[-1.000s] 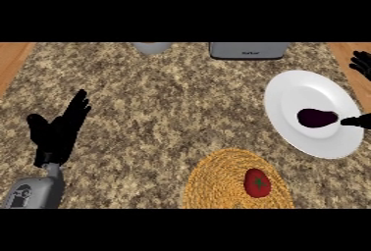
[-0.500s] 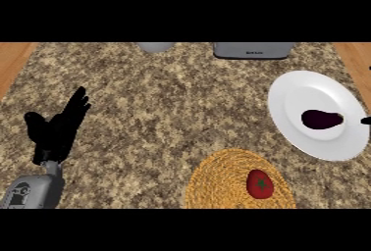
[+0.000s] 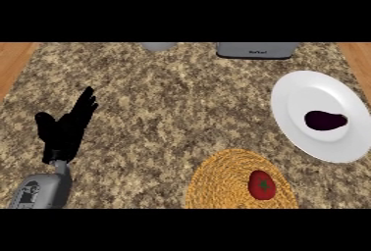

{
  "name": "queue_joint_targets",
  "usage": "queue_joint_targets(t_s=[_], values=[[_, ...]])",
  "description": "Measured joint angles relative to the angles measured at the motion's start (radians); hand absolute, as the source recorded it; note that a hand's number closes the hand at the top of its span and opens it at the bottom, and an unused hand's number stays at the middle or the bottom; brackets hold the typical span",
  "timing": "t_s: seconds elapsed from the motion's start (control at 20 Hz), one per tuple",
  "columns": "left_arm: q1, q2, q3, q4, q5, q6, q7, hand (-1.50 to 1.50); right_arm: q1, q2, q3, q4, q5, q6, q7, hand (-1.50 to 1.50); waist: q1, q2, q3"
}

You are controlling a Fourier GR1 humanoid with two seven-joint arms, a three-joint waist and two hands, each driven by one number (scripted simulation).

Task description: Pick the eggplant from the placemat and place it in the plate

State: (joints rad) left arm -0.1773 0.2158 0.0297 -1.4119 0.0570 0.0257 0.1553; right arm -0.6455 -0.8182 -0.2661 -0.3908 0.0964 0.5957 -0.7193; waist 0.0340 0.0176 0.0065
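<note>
Speckled brown granite counter (image 3: 181,103), head view, seen steeply from above, with a strip of pale wood along its left and right edges. Item one: left hand (image 3: 66,131), black, at the view's left, well apart from everything else on the counter; fingers straight and slightly spread, pointing up and to the right, thumb out to the left, holding nothing. Its grey forearm (image 3: 43,190) comes in from the lower left corner. Item two: white plate (image 3: 293,95), round, at the right side, its right rim near the wooden strip. Item three: eggplant (image 3: 325,120), dark purple, lying in the plate's middle well, slightly right of centre, clear of the rim. Item four: woven straw placemat (image 3: 225,171), round, at the lower edge, just below and left of the plate and partly cut off there. Item five: red tomato (image 3: 261,185) with a green stem end, resting on the placemat's right half. Item six: grey box (image 3: 257,49) at the top edge, right of centre. Item seven: smaller grey object (image 3: 158,46) at the top edge, left of the box, too cropped to tell what it is.
</note>
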Motion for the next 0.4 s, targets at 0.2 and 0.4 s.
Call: queue_joint_targets(t_s=[0.2,0.4], values=[[-0.007,-0.002,0.002,0.012,-0.006,0.005,-0.003,0.00,0.017,-0.017,0.018,0.003,0.003,-0.014,-0.014,-1.50,0.002,0.002,0.000],[-0.016,0.000,0.003,0.016,-0.005,-0.001,-0.007,0.00,0.026,-0.035,0.039,0.009,0.010,-0.030,-0.028,-1.50,0.008,0.004,0.001]])
